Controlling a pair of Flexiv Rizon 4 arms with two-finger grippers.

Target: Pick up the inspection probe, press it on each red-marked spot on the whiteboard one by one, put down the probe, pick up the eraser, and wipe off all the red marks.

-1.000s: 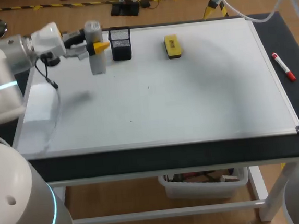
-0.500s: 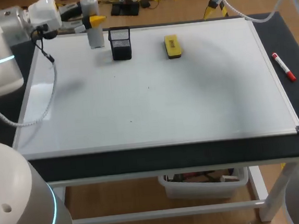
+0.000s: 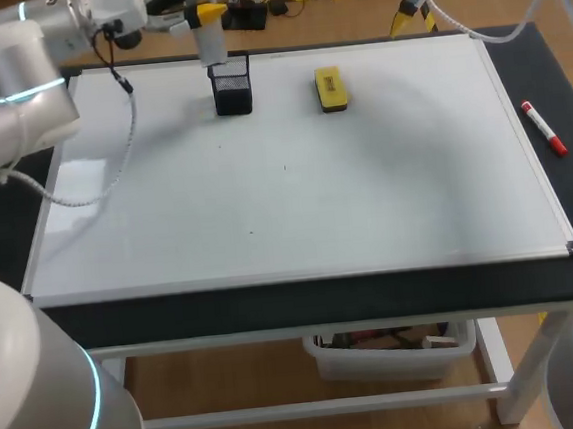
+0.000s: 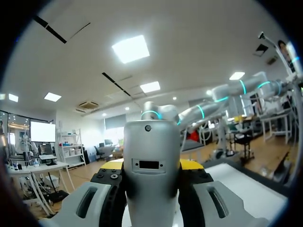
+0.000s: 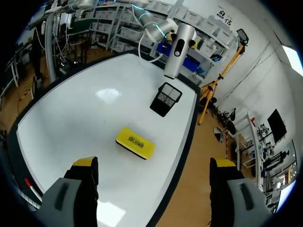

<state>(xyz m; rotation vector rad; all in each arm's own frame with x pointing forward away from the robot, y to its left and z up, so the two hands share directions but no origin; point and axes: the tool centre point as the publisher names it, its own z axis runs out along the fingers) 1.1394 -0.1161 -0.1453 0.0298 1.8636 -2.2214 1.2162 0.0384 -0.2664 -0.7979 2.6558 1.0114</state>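
The left gripper (image 3: 197,14), pinching the grey cylindrical inspection probe (image 3: 210,42), has carried it rightward to just over the black mesh holder (image 3: 233,91). Setting it down seems next. The right gripper (image 5: 154,189) hangs spread.

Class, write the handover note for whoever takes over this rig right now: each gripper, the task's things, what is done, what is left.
Left gripper: shut on the probe, upright over the black mesh holder.
Right gripper: open, empty, above the table, eraser ahead of it.
Eraser lies on the whiteboard.
Done: probe picked up; no red marks visible on the board.
Left: put probe down, pick up eraser, wipe.
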